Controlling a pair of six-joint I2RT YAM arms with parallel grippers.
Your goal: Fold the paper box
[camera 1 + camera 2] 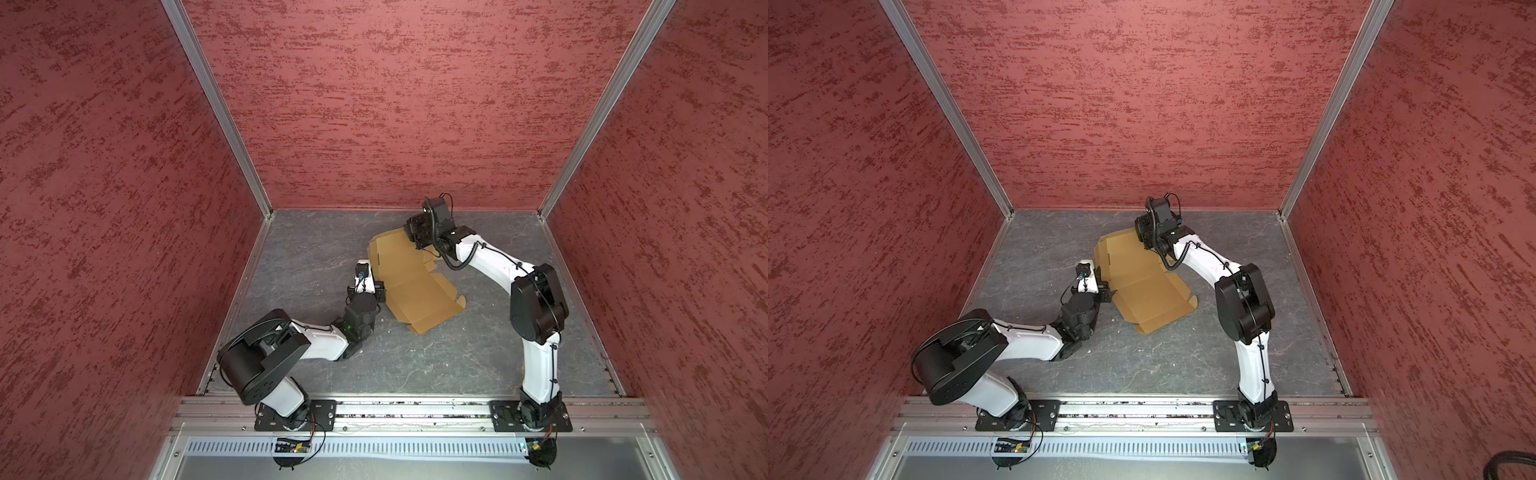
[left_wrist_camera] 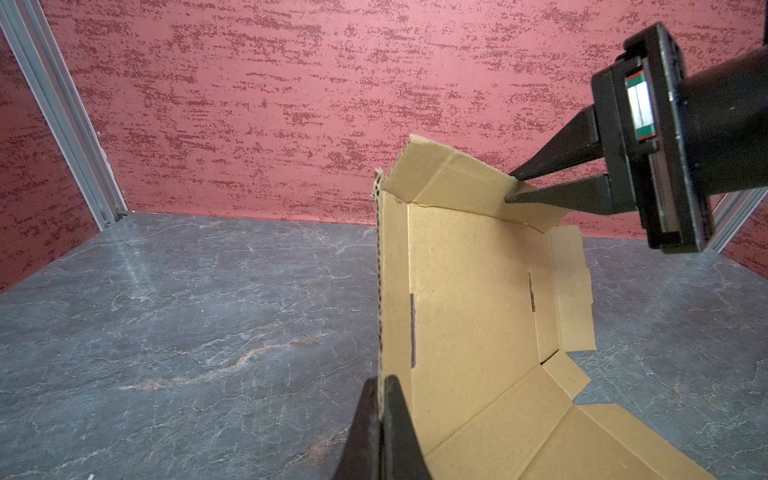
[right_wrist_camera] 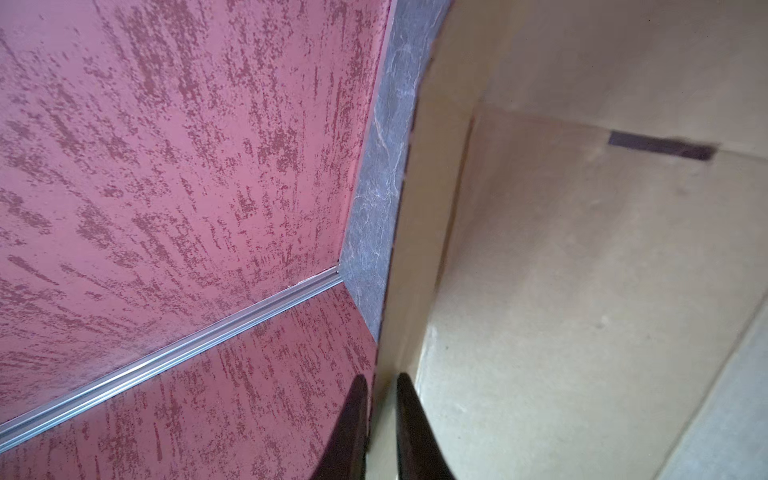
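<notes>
Both top views look steeply down from high above the near edge, sharing the whole table [image 1: 415,365]; the left wrist view sits low, close behind the left fingers [image 2: 399,424], facing the far wall [image 2: 291,104] along the paper box [image 2: 469,291]; the right wrist view, close behind the right fingers [image 3: 415,436], faces the far left corner [image 3: 338,270], sharing that box.

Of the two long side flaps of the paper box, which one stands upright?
The side flap pinched by the left gripper stands upright. The opposite side flap hangs in the air, with no gripper on it.
</notes>
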